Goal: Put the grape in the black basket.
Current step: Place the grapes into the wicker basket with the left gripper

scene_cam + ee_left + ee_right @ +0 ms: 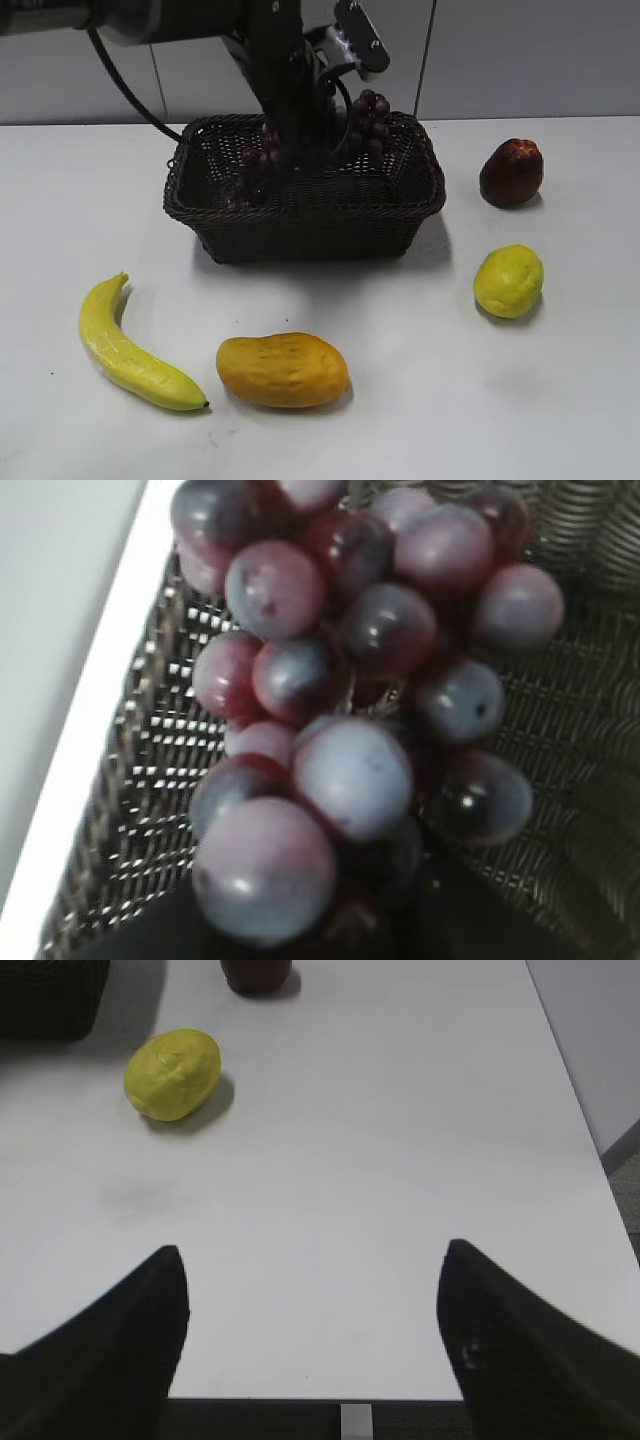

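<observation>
The grape (372, 118) is a bunch of dark purple-red grapes. It hangs inside the black basket (300, 225), a dark woven wicker basket at the back middle of the table. My left gripper (295, 150) reaches down into the basket and is shut on the grape. In the left wrist view the grape (340, 710) fills the frame just above the basket's woven floor (150, 780); my jaws (330, 925) are mostly hidden under it. My right gripper (310, 1300) is open and empty over the table's front right edge, out of the exterior view.
A banana (130, 350) and an orange mango (283, 370) lie in front of the basket. A lemon (508, 281) and a dark red apple-like fruit (511, 172) lie to its right; the lemon (173, 1073) also shows in the right wrist view.
</observation>
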Available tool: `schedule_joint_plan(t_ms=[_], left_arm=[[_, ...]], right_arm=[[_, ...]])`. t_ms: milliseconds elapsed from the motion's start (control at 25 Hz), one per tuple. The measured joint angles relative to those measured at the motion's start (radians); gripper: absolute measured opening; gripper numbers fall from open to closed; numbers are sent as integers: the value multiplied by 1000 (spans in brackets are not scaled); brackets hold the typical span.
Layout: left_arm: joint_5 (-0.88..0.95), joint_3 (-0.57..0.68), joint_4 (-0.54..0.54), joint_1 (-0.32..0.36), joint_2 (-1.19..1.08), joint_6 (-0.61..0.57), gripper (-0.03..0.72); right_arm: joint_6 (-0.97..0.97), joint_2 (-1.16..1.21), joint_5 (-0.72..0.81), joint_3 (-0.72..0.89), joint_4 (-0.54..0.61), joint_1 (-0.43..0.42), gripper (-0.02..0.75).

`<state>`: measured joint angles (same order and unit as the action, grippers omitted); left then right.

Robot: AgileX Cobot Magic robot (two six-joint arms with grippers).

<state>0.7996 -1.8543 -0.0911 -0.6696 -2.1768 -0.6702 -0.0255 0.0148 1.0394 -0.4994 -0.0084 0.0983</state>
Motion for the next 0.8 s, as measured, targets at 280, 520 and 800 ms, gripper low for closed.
schedule_joint_plan(t_ms=[280, 520, 800], left_arm=[[-8, 0, 62, 36, -66, 0, 252], [-13, 0, 105, 40, -76, 0, 441], [-18, 0, 170, 40, -70, 0, 555]], right_arm=[[1, 0, 0, 0, 0, 0, 588], [0, 0, 0, 0, 0, 0, 588], [1, 0, 0, 0, 0, 0, 588]])
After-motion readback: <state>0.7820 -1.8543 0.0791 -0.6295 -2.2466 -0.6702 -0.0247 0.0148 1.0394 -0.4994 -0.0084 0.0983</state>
